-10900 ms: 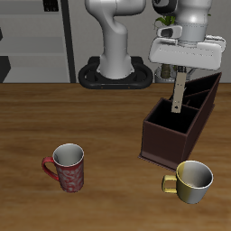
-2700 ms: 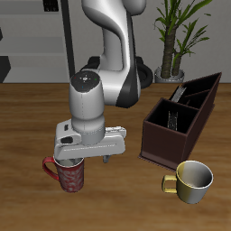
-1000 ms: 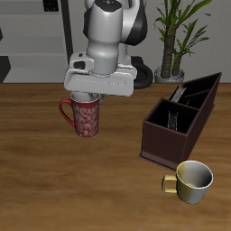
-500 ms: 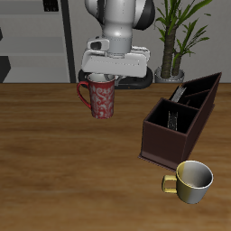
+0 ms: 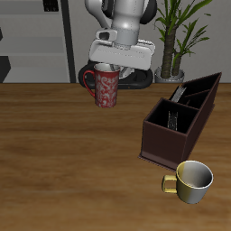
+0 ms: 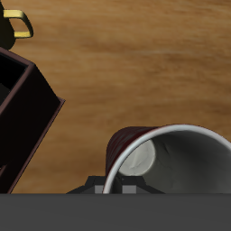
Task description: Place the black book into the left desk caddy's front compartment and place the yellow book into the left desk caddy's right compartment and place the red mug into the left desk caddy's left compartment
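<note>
Two-finger gripper (image 5: 110,69) clamps the mottled red mug (image 5: 106,88) by its rim, airborne; dark brown desk caddy (image 5: 180,120) sits below, off to one side.

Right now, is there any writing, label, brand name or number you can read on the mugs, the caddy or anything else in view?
None: no readable text in either view.
The red mug, held in the hand, has only a mottled pinkish pattern.
The pale yellow-cream mug is plain.
The left desk caddy is plain dark brown, with no label.
</note>
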